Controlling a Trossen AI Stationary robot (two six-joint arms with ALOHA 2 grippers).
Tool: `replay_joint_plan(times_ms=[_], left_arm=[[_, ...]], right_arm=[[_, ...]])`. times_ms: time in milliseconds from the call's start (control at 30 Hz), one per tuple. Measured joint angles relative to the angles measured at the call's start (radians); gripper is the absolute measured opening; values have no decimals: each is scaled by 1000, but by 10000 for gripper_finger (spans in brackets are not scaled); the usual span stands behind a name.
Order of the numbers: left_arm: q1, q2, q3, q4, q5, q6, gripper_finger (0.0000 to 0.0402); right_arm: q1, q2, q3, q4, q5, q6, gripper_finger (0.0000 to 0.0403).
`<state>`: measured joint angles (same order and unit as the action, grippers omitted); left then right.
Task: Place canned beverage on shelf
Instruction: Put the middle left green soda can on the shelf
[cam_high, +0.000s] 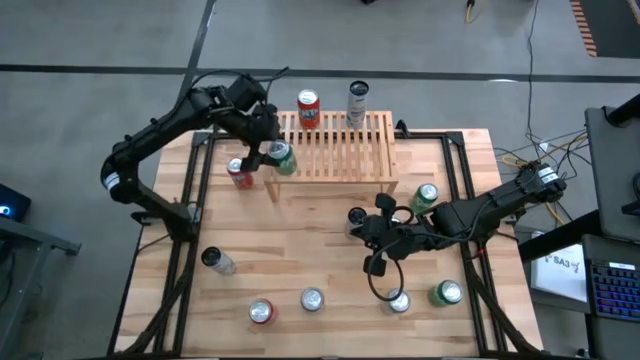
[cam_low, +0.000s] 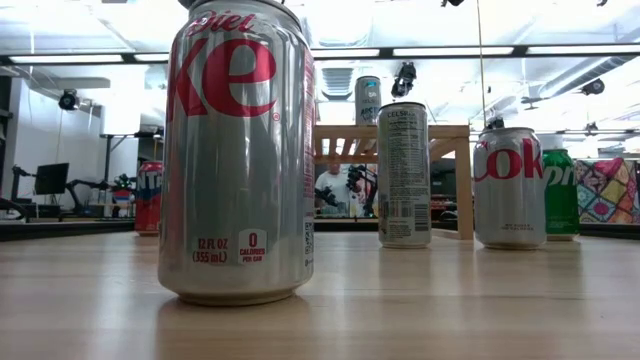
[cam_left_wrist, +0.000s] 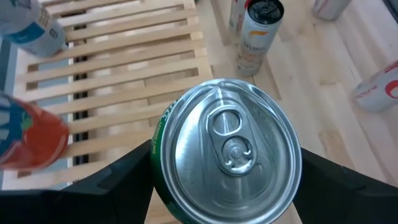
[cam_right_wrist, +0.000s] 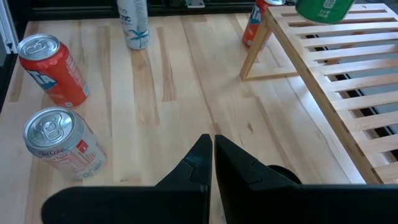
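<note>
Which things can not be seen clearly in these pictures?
- Green can, left wrist view: its side and label are hidden under its own top, and the left gripper grips it at the sides.
- Shelf, low view: the cans in front hide most of it.
- Right gripper, high view: lost in dark arm and cable.
- Orange can, left wrist view: blurred, cut by the edge.

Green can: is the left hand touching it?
Touching. Left wrist view: the left hand has a dark finger pressed against each side of the green can.
</note>
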<state>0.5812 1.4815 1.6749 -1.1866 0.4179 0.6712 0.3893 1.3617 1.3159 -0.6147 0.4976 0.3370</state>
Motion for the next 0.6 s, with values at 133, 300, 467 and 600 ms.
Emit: replay_joint_plan(times_ms=[133, 300, 467, 600], left_arm=[[25, -1, -1, -1, 11, 0, 287], [32, 0, -3, -5, 11, -1, 287], [32, 6, -8, -24, 11, -2, 287], [32, 6, -8, -29, 10, -3, 287]], right_arm=[[0, 0, 0, 0, 0, 0, 9], [1, 0, 0, 0, 0, 0, 9], [1, 0, 0, 0, 0, 0, 9], [1, 0, -1, 0, 0, 0, 9]])
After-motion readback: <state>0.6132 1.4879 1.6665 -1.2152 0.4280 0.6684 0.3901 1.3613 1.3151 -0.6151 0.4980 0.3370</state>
